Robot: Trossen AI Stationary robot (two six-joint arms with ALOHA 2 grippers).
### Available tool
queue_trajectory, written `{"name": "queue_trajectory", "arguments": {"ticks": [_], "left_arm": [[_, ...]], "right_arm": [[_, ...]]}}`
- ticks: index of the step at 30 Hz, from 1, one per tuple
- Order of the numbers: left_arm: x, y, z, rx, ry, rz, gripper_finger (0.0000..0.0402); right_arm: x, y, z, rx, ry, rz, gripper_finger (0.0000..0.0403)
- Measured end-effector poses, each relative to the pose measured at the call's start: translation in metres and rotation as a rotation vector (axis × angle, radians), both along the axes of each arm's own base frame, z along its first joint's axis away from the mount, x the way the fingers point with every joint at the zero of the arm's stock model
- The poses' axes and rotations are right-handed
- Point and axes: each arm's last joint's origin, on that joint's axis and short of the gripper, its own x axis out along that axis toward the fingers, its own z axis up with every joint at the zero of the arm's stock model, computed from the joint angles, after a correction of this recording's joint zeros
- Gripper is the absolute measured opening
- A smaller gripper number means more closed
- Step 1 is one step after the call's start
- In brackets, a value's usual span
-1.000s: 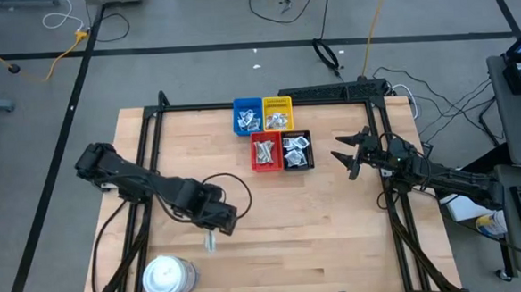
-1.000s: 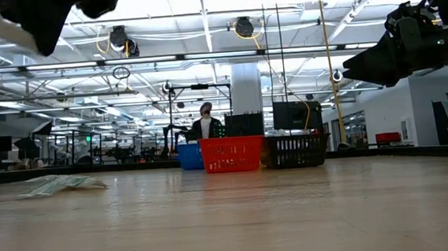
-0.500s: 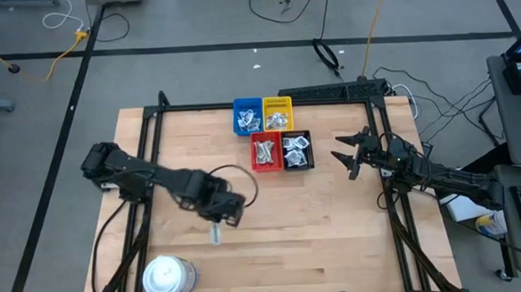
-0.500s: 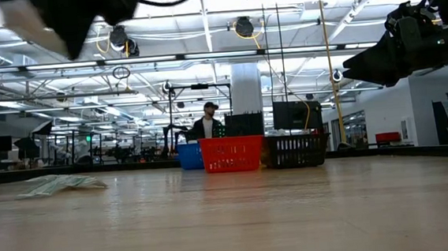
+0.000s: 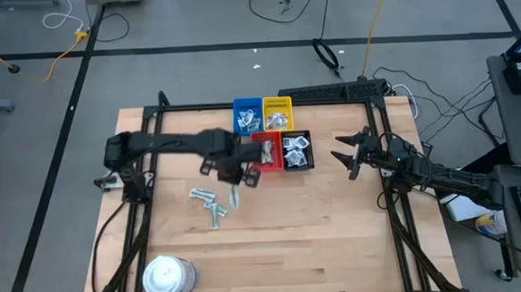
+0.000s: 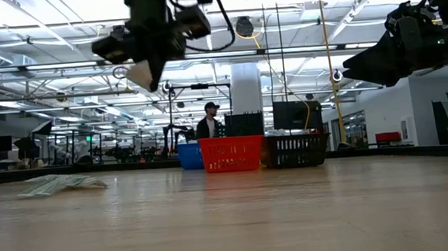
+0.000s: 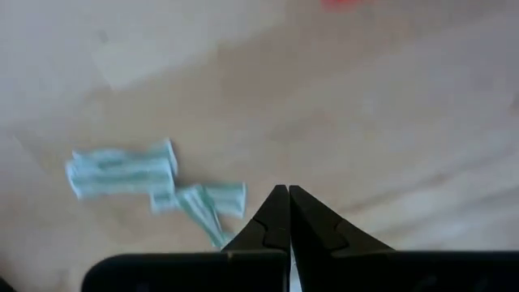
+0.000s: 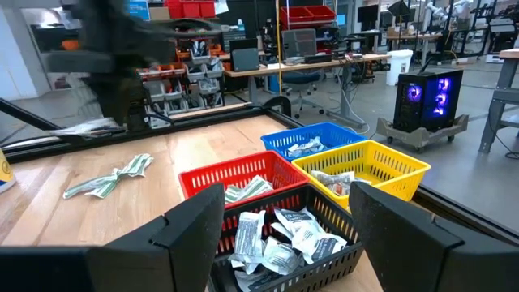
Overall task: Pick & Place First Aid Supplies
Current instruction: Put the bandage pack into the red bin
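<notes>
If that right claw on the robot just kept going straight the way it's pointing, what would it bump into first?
Probably the black tray. The right gripper points with open fingers across the table at the four trays, and the black one, full of white packets, sits nearest. It may pass just above the rim; height is hard to judge.

The pale wooden table (image 5: 336,222) carries four small trays grouped near its far edge: blue (image 5: 247,116), yellow (image 5: 278,114), red (image 5: 263,152) and black (image 5: 297,150); a few pale green strips (image 5: 208,204) lie loose toward the middle. A round white tub (image 5: 167,276) stands at the near left edge.
</notes>
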Motion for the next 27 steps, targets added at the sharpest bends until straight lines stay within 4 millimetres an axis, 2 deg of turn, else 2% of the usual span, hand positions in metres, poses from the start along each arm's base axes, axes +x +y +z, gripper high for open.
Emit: {"name": "queue_trajectory", "arguments": {"ticks": [7, 13, 16, 20, 27], "left_arm": [[-0.009, 0.067, 0.001, 0.017, -0.02, 0.057, 0.0001], [-0.024, 0.111, 0.001, 0.036, -0.02, 0.089, 0.0001], [-0.029, 0.122, 0.001, 0.039, -0.022, 0.097, 0.0001], [-0.028, 0.126, -0.001, 0.051, -0.033, 0.091, 0.0001], [0.0, 0.137, -0.007, 0.032, 0.018, 0.021, 0.0001]], "right_arm": [[0.0, 0.0, 0.0, 0.0, 0.0, 0.0, 0.026], [0.0, 0.0, 0.0, 0.0, 0.0, 0.0, 0.026], [0.0, 0.0, 0.0, 0.0, 0.0, 0.0, 0.026], [0.0, 0.0, 0.0, 0.0, 0.0, 0.0, 0.0258], [0.0, 0.0, 0.0, 0.0, 0.0, 0.0, 0.0263]]}}
